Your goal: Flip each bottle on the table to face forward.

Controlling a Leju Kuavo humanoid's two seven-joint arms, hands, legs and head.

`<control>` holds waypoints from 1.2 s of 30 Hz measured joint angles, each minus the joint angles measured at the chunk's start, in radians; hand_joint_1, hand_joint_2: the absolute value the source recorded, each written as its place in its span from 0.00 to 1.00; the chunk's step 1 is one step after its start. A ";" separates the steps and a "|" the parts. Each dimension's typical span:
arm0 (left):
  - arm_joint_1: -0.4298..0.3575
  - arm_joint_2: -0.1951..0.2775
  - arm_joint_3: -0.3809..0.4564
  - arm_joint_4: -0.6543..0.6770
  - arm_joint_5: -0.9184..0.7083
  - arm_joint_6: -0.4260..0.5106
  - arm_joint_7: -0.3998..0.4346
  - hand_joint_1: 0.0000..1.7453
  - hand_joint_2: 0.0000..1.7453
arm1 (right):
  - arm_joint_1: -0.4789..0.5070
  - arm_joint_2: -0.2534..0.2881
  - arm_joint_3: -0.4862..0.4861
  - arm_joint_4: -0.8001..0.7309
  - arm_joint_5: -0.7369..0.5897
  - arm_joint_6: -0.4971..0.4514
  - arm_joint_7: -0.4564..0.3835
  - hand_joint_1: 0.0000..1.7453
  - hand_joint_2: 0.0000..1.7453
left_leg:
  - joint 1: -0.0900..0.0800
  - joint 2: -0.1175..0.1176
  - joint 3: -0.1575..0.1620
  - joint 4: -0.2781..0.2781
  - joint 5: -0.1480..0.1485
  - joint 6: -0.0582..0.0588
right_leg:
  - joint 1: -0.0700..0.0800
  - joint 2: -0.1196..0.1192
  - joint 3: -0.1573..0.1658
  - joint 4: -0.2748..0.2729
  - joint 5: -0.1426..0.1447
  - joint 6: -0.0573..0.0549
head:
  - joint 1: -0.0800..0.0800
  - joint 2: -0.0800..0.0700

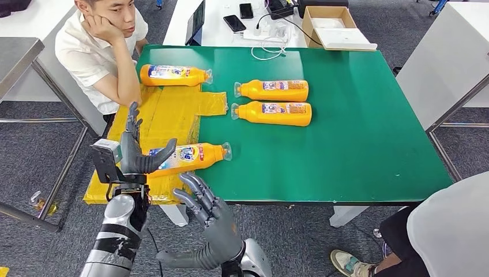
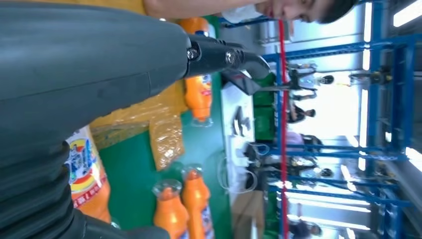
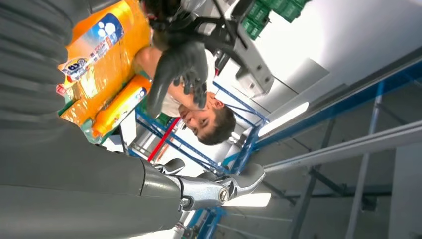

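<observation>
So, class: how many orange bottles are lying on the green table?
4: near bottle at the left robot hand; far-left bottle by the seated person; upper middle bottle and lower middle bottle side by side. None seem hidden.

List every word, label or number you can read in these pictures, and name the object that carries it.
No text reads with certainty.
Nearest orange plastic bottle, under the left hand: large blue logo, letters blurred.
Far-left orange bottle: label too small.
Two orange bottles at mid-table: labels too small.
</observation>
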 joint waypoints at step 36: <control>0.373 0.081 -0.001 -0.404 -0.032 -0.171 -0.099 0.00 1.00 | 0.249 -0.049 -0.890 -0.112 0.349 -0.017 0.003 0.00 1.00 | 0.000 0.000 0.000 0.000 -0.001 0.000 | 0.000 0.000 0.000 -0.001 0.000 0.000 | 0.000 0.000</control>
